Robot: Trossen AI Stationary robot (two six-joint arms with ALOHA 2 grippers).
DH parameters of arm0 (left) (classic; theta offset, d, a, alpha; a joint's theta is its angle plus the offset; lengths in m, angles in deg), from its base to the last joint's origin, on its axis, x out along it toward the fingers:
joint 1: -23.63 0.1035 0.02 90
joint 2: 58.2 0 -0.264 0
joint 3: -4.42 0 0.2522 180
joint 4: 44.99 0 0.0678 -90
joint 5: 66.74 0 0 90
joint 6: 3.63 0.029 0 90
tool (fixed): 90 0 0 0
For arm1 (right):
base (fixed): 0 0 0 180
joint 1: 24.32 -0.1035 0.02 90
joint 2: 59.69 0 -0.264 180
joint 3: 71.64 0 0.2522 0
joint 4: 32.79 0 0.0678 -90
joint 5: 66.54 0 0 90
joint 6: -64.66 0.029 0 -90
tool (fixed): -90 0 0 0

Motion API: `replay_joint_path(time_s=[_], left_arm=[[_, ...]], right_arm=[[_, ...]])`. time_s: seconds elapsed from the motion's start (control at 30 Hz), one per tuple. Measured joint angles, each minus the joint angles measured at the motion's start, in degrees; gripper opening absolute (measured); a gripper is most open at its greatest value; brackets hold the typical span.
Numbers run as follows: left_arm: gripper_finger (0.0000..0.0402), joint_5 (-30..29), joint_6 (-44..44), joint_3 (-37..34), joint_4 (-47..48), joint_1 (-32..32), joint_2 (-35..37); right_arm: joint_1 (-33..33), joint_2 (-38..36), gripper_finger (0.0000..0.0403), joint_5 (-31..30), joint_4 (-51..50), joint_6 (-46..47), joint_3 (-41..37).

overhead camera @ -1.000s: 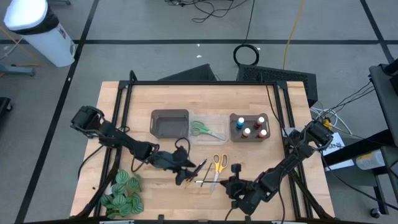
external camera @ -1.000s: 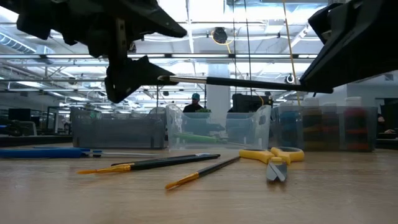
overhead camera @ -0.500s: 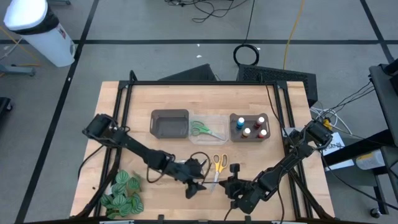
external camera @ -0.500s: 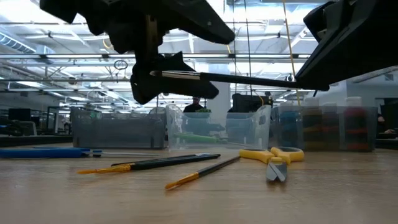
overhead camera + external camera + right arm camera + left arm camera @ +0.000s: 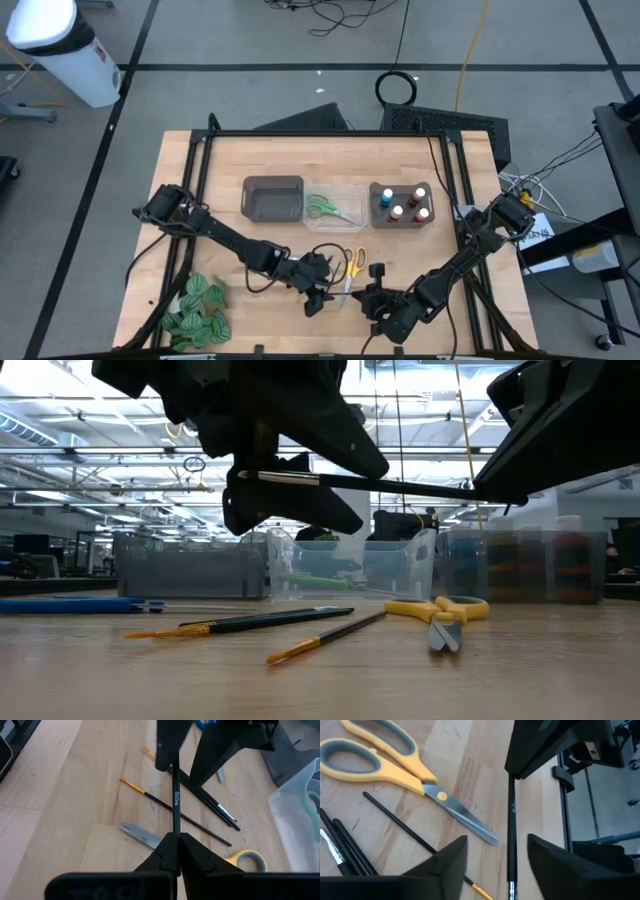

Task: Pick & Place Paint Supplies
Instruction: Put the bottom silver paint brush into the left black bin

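- The right gripper (image 5: 176, 851) hangs over the near middle of the bench (image 5: 200, 160), its fingers pressed together on one end of a thin dark brush (image 5: 176, 805) marked "Solve".
- That brush is held level above the bench, well clear of the wood, and reaches toward the left gripper (image 5: 510, 855).
- The left gripper sits just left of the right one, with the brush's free end lying in the gap between its fingers (image 5: 445, 862); they stand apart on either side of the shaft and do not touch it.
- Under the two grippers, yellow scissors (image 5: 395, 767) lie flat on the wood, blades shut.
- Beside the scissors lie loose brushes (image 5: 255, 622), dark-handled with orange-yellow tips; one (image 5: 325, 637) lies slantwise, nearest the scissors.
- In the low view, a blue-handled item (image 5: 70, 604) lies on the bench at the left; what it is cannot be told.
- At the far middle of the bench stand three bins in a row: a grey bin (image 5: 273, 198) on the left, a clear bin (image 5: 352, 190) in the middle holding green scissors (image 5: 322, 207), and a bin (image 5: 378, 222) on the right holding the paint bottles (image 5: 397, 213).
- A green leafy bunch (image 5: 195, 310) lies at the near left corner.
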Motion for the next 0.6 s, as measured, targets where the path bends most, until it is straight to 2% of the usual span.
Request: replay_joint_path(time_s=[0.27,0.33,0.43,0.6], left_arm=[[0.003,1.6,-0.5,0.0,-0.2,0.0,0.0],[0.0019,1.4,-0.4,0.0,-0.4,-0.1,0.0],[0.0025,0.2,0.4,0.0,0.0,-0.2,0.5],[0.0019,-4.1,1.9,0.0,3.9,-0.3,5.0]], right_arm=[[0.0,0.0,0.0,0.0,-0.1,-0.1,0.0],[0.0,0.0,0.0,0.0,-0.1,-0.2,0.0],[0.0,0.0,0.0002,-0.2,0.0,-0.2,0.0],[0.0,-0.1,0.0028,-1.1,0.6,-0.2,0.0]])
